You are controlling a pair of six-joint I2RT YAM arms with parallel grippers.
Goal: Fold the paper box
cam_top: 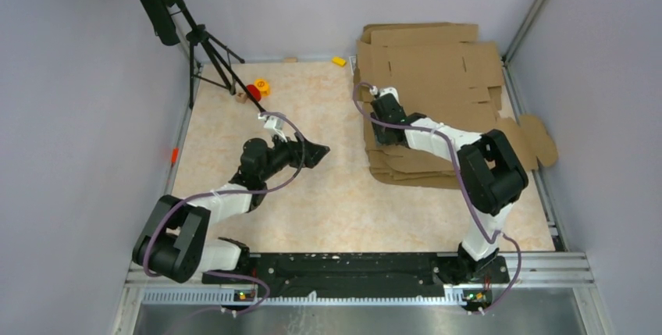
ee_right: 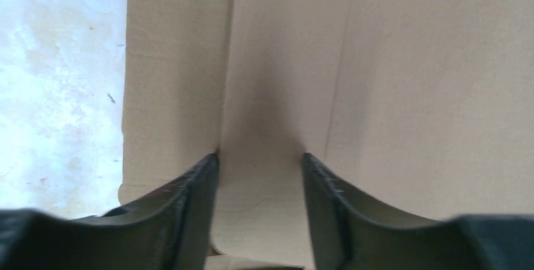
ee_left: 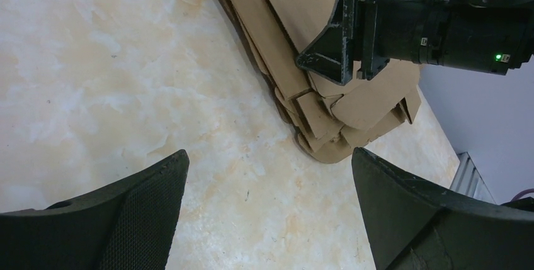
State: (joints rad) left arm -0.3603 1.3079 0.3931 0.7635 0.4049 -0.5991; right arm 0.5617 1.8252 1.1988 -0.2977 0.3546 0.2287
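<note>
Hard to make out first: in the right wrist view we get only close, soft-focus brown cardboard, so we cannot say which crease or flap of the paper box (ee_right: 409,94) is under the tips. From above, the right end effector (cam_top: 380,106) hides its own fingertips under the wrist. We take the paper box (cam_top: 445,69) to be the top sheet of the stack of cardboard blanks (cam_top: 406,169), at the back right of the counter (cam_top: 328,202). How many sheets lie beneath is unclear. The stack's right side runs past the counter's rail and one rounded flap sticks out there. The left wrist view cuts the stack (ee_left: 327,133) off at the top edge. The small red and yellow bits (cam_top: 258,87) near the tripod (cam_top: 204,46) are too small to name, and the tripod's dark head is cut off by the frame. Right arm: elbow raised high, forearm running left and back over the stack, wrist pitched down. The right end effector (ee_right: 259,155) has its fingers apart with a flat strip of cardboard showing in the gap. The tips are down at the sheet, the left one at a step edge, and we see nothing clamped. Left arm: elbow bent, forearm reaching toward mid-counter. The left end effector (ee_left: 269,155) points at the stack with its fingers spread wide, above bare counter and holding nothing. It is well apart from the right end effector (ee_left: 321,62).
</note>
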